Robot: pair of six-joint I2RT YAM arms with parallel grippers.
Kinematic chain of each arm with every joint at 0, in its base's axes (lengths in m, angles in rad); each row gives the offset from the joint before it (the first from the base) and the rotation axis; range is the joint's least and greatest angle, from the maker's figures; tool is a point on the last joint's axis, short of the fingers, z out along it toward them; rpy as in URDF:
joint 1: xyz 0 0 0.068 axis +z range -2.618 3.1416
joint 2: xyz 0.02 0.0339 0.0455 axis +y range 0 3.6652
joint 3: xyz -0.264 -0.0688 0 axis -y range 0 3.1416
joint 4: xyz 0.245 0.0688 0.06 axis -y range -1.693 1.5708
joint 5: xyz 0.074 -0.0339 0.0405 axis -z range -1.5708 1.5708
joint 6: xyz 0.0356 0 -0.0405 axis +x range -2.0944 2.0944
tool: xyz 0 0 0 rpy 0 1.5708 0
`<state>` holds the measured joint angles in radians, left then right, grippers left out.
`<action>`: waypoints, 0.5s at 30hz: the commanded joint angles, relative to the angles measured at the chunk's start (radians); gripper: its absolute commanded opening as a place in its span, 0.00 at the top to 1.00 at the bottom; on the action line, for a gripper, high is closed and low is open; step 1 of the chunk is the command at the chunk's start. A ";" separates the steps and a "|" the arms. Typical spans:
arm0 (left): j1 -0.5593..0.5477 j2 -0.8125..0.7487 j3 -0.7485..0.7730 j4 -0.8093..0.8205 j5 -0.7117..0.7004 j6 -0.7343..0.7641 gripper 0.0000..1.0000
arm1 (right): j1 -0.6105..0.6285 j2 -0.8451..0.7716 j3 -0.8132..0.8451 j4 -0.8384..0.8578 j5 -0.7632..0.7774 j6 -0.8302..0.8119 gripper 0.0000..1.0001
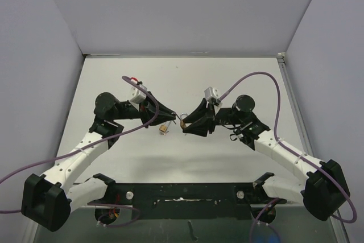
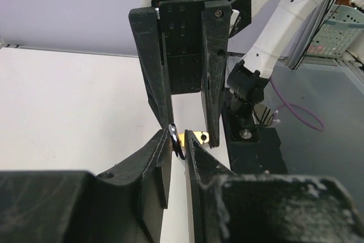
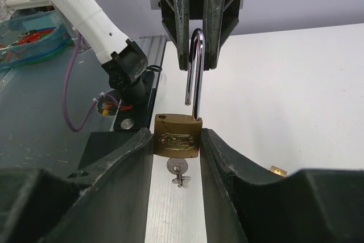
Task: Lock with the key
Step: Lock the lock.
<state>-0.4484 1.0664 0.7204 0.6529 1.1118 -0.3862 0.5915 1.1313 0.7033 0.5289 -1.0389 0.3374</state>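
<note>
The left hand point(image 1: 172, 116) reaches in from the left. Its fingers are clenched on the top of the raised shackle point(image 3: 197, 66) of the padlock point(image 3: 177, 136), one finger on each side of the loop. Just below that hand and apart from it, a small brass piece point(image 1: 164, 128) lies loose on the tabletop point(image 1: 187, 78); what it is cannot be told. The padlock is held above the middle of the tabletop, between the two hands. Its shackle is open, with one leg free of the brass body. The key point(image 3: 178, 167) sticks out of the underside. The right hand point(image 1: 185, 123) comes in from the right and grasps the brass body between its fingers. The two hands meet tip to tip and crowd the lock from both sides, so the overhead view shows little of it.

A purple cable point(image 1: 119, 135) trails along the left arm, and another point(image 1: 261, 75) loops high over the right arm. A black base bar point(image 1: 182, 192) joins the arms at the near edge. The tabletop is plain white and matte. Pale grey walls point(image 1: 182, 9) close it in on three sides. Past the near edge, a teal basket point(image 2: 335, 32) sits beside a dark grey surface.
</note>
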 commanded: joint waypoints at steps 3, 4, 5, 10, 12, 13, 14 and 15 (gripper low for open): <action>-0.019 -0.007 0.156 -0.256 -0.057 0.056 0.88 | 0.062 -0.041 0.068 -0.187 0.177 -0.183 1.00; -0.019 -0.008 0.177 -0.315 -0.085 0.074 0.88 | 0.079 -0.047 0.074 -0.222 0.209 -0.217 1.00; -0.019 -0.008 0.198 -0.376 -0.117 0.093 0.88 | 0.095 -0.053 0.078 -0.252 0.245 -0.244 1.00; -0.024 0.009 0.294 -0.623 -0.241 0.174 0.89 | 0.162 -0.085 0.065 -0.278 0.406 -0.319 1.00; -0.026 0.016 0.313 -0.668 -0.266 0.188 0.91 | 0.173 -0.091 0.057 -0.274 0.441 -0.325 1.00; -0.026 0.020 0.321 -0.686 -0.277 0.193 0.91 | 0.177 -0.094 0.054 -0.269 0.456 -0.325 1.00; -0.026 0.023 0.326 -0.699 -0.286 0.196 0.91 | 0.179 -0.098 0.047 -0.261 0.469 -0.326 1.00; -0.026 0.025 0.330 -0.708 -0.292 0.199 0.92 | 0.183 -0.103 0.040 -0.249 0.483 -0.330 1.00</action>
<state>-0.4683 1.0767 0.9970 0.0776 0.8978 -0.2394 0.7620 1.0691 0.7361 0.2325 -0.6765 0.0578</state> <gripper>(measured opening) 0.089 0.346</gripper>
